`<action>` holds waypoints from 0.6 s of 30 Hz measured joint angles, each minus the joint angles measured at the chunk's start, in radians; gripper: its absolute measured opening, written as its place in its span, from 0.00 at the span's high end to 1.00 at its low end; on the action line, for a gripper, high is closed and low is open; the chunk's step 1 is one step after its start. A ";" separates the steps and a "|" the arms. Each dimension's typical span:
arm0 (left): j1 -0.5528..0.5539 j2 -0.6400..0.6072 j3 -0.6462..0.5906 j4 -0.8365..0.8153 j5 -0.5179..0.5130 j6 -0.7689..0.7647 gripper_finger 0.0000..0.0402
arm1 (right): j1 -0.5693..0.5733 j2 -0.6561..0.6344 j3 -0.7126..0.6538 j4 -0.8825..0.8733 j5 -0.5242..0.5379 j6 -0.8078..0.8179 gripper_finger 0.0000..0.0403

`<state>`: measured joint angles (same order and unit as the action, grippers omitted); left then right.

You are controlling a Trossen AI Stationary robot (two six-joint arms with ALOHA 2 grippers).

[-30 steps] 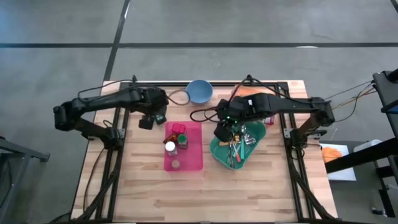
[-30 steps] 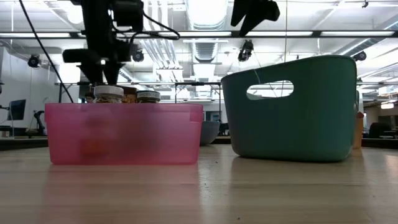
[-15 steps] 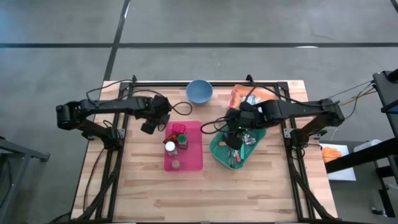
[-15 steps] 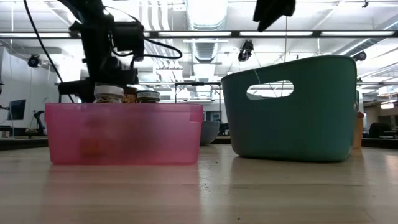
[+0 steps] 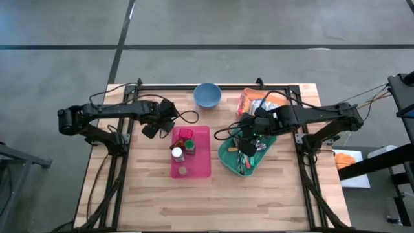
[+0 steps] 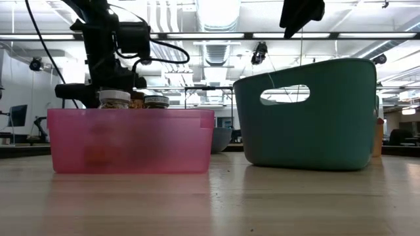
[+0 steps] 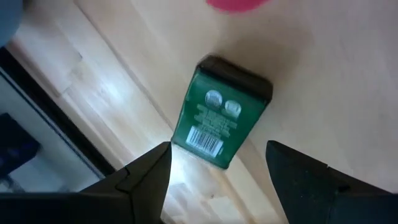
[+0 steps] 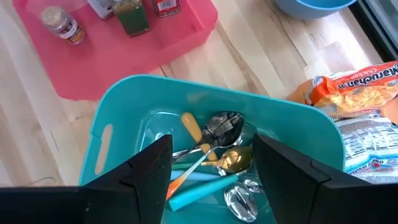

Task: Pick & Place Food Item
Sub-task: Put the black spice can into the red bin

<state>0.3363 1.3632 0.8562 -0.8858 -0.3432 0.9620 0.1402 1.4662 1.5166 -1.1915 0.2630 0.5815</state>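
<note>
While the left gripper (image 7: pixel 217 180) hangs over the green tin (image 7: pixel 222 113) with its fingers apart and nothing between them, the likeliest trouble is a poor grasp. The tin lies flat on the tabletop (image 5: pixel 155 188), just beside the corner of the pink bin (image 5: pixel 191 154), and it sits askew to the fingers; closing on it as it lies could catch a corner, spin it or push it against the bin wall. A low approach could also clip the bin's rim.

Over on the other side, the right gripper (image 8: pixel 211 180) hovers above the teal basket (image 8: pixel 118 124), fingers likewise apart and empty. Below it lie spoons (image 8: pixel 224 127) and other utensils, so a descent here could snag cutlery rather than food. The ramen packets (image 8: pixel 360 84) lie on the tabletop just beyond the basket, near the blue bowl (image 5: pixel 207 94).

Which item the task means is not settled by these views. From above, the tin is hidden under the left arm. The level view shows only the bin's front, three jar tops (image 6: pixel 115 99) and the basket's side, with part of each gripper in sight. Jar labels are too small to read, and the tin's print is legible only as a barcode.
</note>
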 joint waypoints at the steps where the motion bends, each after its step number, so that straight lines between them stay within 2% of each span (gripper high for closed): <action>1: 0.000 0.000 0.000 -0.004 -0.012 0.012 0.35 | 0.000 0.000 -0.001 0.000 0.000 0.000 0.45; 18: 0.000 0.001 -0.010 -0.025 0.000 0.034 0.35 | 0.000 0.000 -0.047 0.031 -0.001 0.057 0.46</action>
<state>0.3363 1.3643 0.8461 -0.9111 -0.3435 0.9958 0.1403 1.4662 1.4696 -1.1604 0.2621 0.6388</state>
